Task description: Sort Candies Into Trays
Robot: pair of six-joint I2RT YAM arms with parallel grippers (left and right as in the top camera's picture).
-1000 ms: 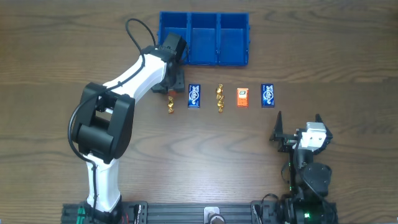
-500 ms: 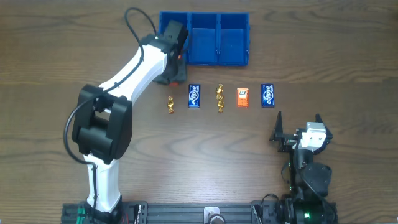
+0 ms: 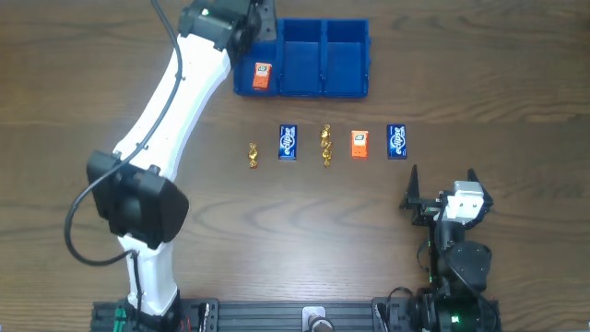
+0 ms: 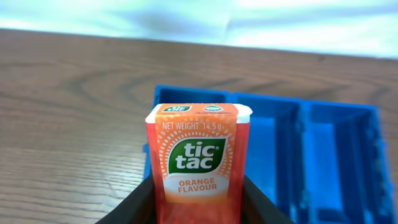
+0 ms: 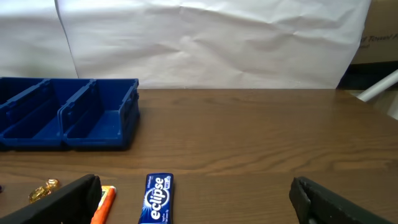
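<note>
Left arm's stretched way up the counter (image 3: pixel 479 83), and the left tool (image 4: pixel 196 208) is pinching an orange mint box (image 4: pixel 199 165), 1 finger on each side, box upright with its label facing the wrist cam. It's lifted at the left end of the blue tray (image 3: pixel 347 89), a 3-compartment bin at the far edge of the counter. In the top view the box sits over the left-end compartment; can't tell if it's dead over it or a touch short.

Nearer the arms, there's a row of 5 items, all apart from each other: gold candy (image 3: pixel 253 155), blue pack (image 3: pixel 289 142), gold candies (image 3: pixel 325 146), 2nd orange box (image 3: pixel 359 144), 2nd blue pack (image 3: pixel 397 141).

The right tool (image 3: pixel 441 189) is parked well above the counter by its base, fingers spread wide, nothing between them. It sits near the right end of the row, with the 2nd blue pack just ahead.
</note>
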